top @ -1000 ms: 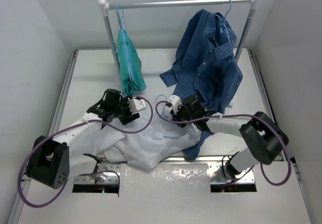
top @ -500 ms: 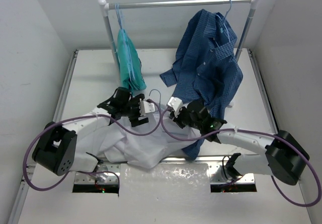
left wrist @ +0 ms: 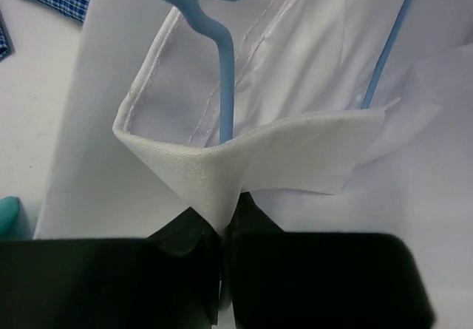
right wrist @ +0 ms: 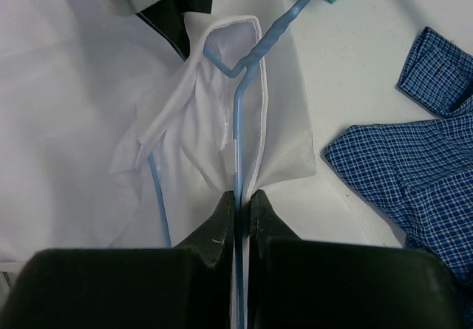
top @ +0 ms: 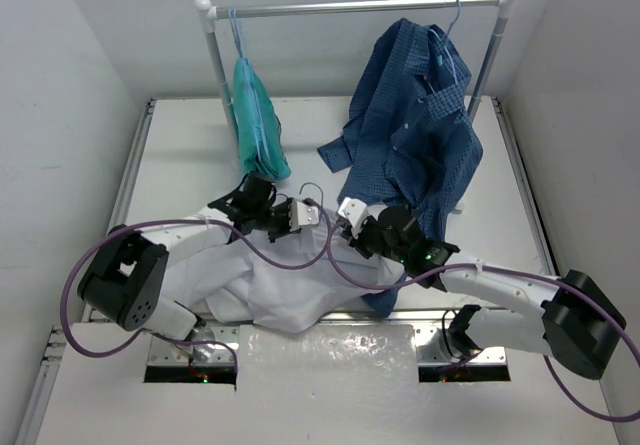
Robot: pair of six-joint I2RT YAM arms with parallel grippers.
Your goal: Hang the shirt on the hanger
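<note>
The white shirt lies crumpled on the table between the two arms. In the left wrist view my left gripper is shut on a fold of the shirt's collar, with the pale-blue hanger rising through the neck opening just behind. My right gripper is shut on the hanger's wire at the neck, with the shirt's fabric bunched beside it. From above, the left gripper and right gripper face each other closely, and the hanger's hook stands between them.
A clothes rack stands at the back. A teal-green garment hangs on its left and a dark blue checked shirt on its right, trailing onto the table by my right arm. White walls close in on both sides.
My left gripper moved right to the collar and shut on it. The right arm stretched out higher and shifted slightly, still holding the hanger.
</note>
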